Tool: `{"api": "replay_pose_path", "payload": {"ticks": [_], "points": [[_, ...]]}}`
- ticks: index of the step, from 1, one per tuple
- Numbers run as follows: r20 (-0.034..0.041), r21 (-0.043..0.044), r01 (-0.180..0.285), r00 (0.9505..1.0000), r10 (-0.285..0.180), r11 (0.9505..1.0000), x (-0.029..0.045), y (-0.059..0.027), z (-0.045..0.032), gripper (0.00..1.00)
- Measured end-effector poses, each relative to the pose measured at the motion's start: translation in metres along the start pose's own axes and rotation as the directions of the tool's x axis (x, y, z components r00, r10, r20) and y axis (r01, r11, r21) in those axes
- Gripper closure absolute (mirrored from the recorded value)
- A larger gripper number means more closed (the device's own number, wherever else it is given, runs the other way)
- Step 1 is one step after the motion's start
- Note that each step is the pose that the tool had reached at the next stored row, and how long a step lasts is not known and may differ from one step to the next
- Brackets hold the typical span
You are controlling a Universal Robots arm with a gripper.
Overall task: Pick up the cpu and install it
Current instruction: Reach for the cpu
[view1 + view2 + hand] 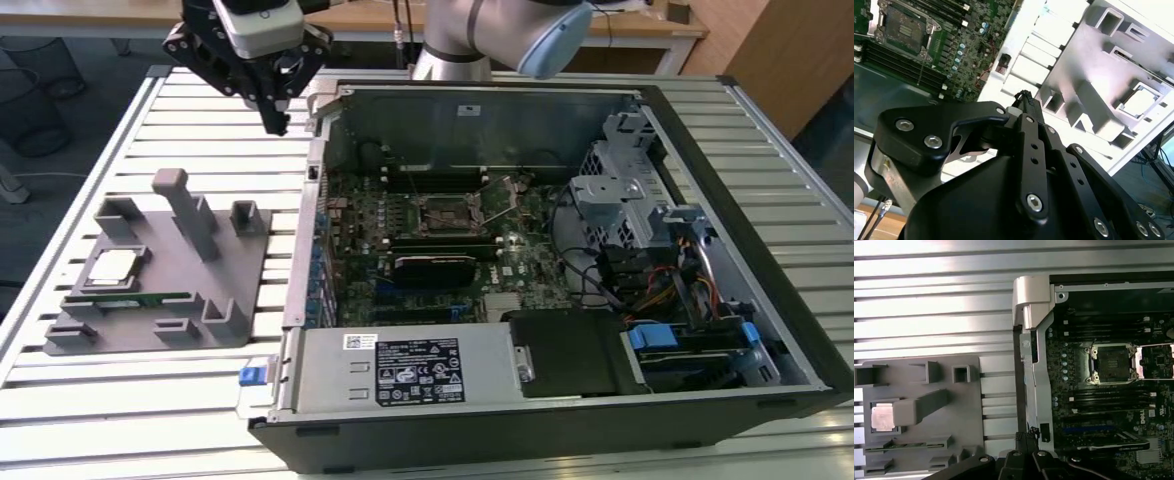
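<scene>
The cpu (111,268) lies flat in a pocket of the grey holder (174,310) at the exterior view's left, well apart from the gripper (278,122). The gripper hangs in the upper left of the frame over the bench (200,120), pointing down, jaws clenched on nothing. It is just beside the open computer case (467,105). A memory stick (127,297) shares the holder.

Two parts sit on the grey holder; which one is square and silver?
The cpu, a flat square chip with a dull silver top; the memory stick beside it is long, narrow and green.
</scene>
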State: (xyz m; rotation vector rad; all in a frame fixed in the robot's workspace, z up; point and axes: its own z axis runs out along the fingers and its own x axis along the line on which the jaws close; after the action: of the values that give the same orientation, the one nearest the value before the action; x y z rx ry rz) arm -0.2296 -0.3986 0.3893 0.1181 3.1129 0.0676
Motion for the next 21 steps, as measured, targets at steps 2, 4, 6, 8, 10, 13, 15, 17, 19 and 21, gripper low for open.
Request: {"api": "replay_pose_path", "payload": {"ticks": [2, 4, 6, 8, 10, 13, 15, 17, 19, 21], "points": [[0.0, 0.0, 0.0, 1.0, 0.0, 1.0, 0.0043, -0.0003, 0.0, 0.89], [0.0, 0.0, 0.0, 1.0, 0.0, 1.0, 0.0087, -0.0006, 0.0, 0.89], [0.0, -0.0001, 0.0, 1.0, 0.0, 1.0, 0.0131, -0.0009, 0.0001, 0.89], [0.0, 0.0, 0.0, 1.0, 0.0, 1.0, 0.0177, -0.0012, 0.0001, 0.89], [0.0001, 0.0, 0.0, 1.0, 0.0, 1.0, 0.022, -0.0016, 0.0001, 0.89], [0.0001, 0.0, 0.0, 1.0, 0.0, 1.0, 0.0277, -0.002, 0.0002, 0.89], [0.0, 0.0, 0.0, 1.0, 0.0, 1.0, 0.0315, -0.0022, 0.0003, 0.89], [0.0, 0.0, 0.0, 1.0, 0.0, 1.0, 0.0351, -0.0024, 0.0004, 0.89], [0.0001, 0.0, 0.0, 1.0, 0.0, 1.0, 0.0386, -0.0026, 0.0005, 0.89], [0.0, 0.0, 0.0, 1.0, 0.0, 1.0, 0.0421, -0.0028, 0.0006, 0.89]]}}
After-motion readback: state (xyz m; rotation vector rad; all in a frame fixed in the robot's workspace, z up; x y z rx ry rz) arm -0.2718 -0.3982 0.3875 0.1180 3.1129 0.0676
